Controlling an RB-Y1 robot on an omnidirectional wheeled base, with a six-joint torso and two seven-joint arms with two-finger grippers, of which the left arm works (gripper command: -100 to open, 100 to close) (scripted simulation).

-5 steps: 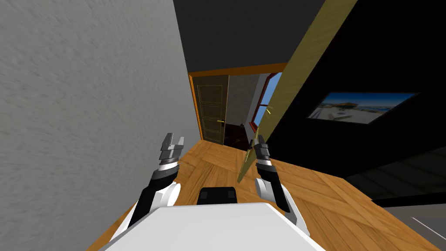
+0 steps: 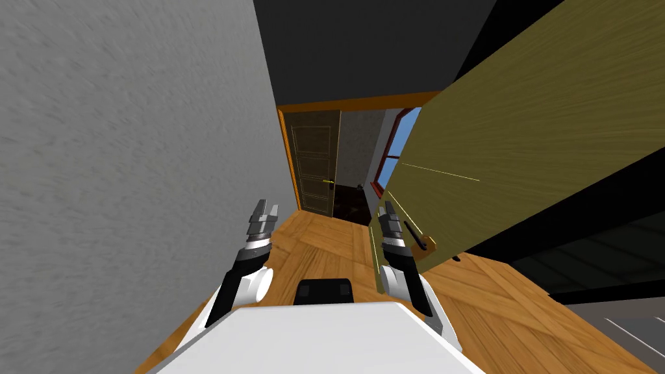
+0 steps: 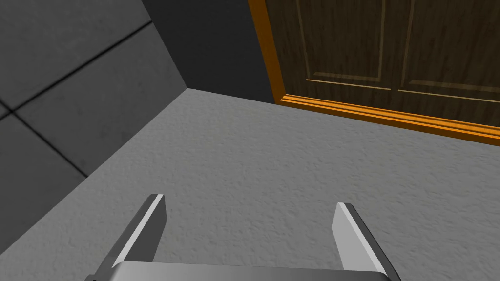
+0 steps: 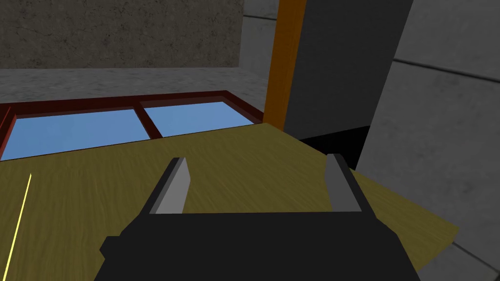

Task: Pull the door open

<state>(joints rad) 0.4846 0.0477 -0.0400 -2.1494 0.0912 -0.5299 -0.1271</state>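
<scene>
An olive-yellow wooden door [image 2: 519, 130] stands swung out on my right, its broad face turned toward me in the head view. A dark lever handle [image 2: 415, 237] on a brass plate sits low on that face. My right gripper [image 2: 388, 211] is open just left of the handle, near the door's free edge, holding nothing. In the right wrist view its fingers [image 4: 173, 188] stand apart over the door's yellow face [image 4: 97, 195]. My left gripper [image 2: 265, 211] is open beside the grey wall [image 2: 130, 162], and its fingers [image 3: 146, 229] hang apart before that wall [image 3: 293, 170].
A wooden floor [image 2: 325, 240] runs ahead to a dark panelled door [image 2: 315, 162] in an orange frame, standing shut. A red-framed window [image 2: 393, 152] shows blue sky beyond it. Black area lies behind the yellow door on the right.
The yellow door has swung from nearly edge-on to showing its broad face and handle. My right gripper stays close to its edge. The left arm has shifted slightly.
</scene>
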